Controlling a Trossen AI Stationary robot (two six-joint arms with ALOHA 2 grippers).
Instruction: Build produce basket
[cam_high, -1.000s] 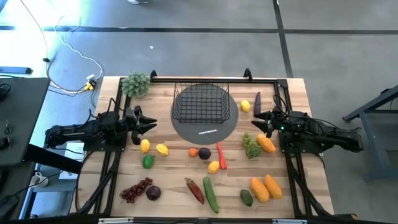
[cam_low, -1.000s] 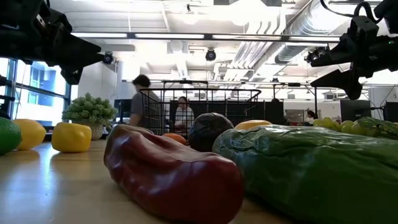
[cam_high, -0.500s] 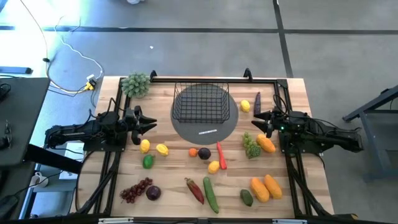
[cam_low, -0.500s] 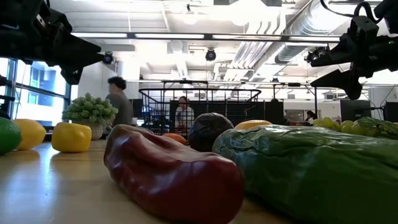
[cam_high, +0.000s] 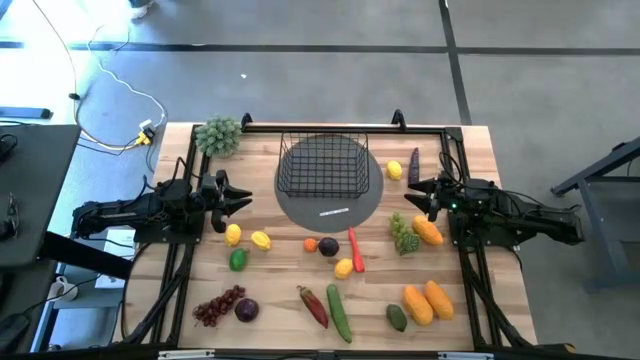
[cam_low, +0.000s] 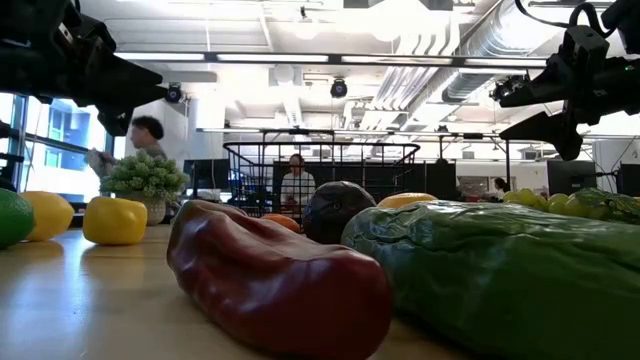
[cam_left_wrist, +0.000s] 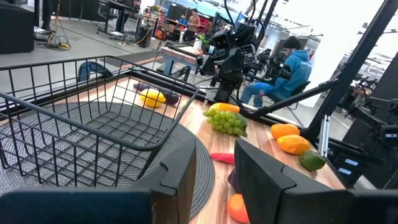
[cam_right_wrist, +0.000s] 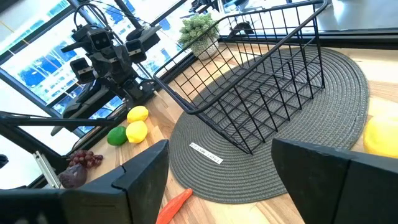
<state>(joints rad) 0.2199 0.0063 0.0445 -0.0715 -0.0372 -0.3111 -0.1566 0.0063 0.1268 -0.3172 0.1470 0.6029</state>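
Note:
The black wire basket (cam_high: 322, 165) stands on a grey round mat (cam_high: 345, 205) at the table's far middle, with nothing in it. Toy produce lies scattered on the wood: four lemons (cam_high: 246, 238), a lime (cam_high: 237, 260), purple grapes (cam_high: 218, 306), a red chilli (cam_high: 354, 249), a cucumber (cam_high: 339, 311), green grapes (cam_high: 403, 234) and orange mangoes (cam_high: 427, 301). My left gripper (cam_high: 238, 198) hovers open left of the basket, my right gripper (cam_high: 414, 191) open to its right. Both point at the basket (cam_left_wrist: 93, 124) (cam_right_wrist: 261, 81) and hold nothing.
A pale green leafy bunch (cam_high: 218, 135) stands at the far left corner. A dark aubergine (cam_high: 414, 164) and a lemon (cam_high: 395, 170) lie right of the mat. A person (cam_low: 140, 150) walks in the room beyond the table; another sits (cam_left_wrist: 292, 62) behind the right arm.
Both arms have kept still. In the room behind the table a person has walked across toward the picture's left.

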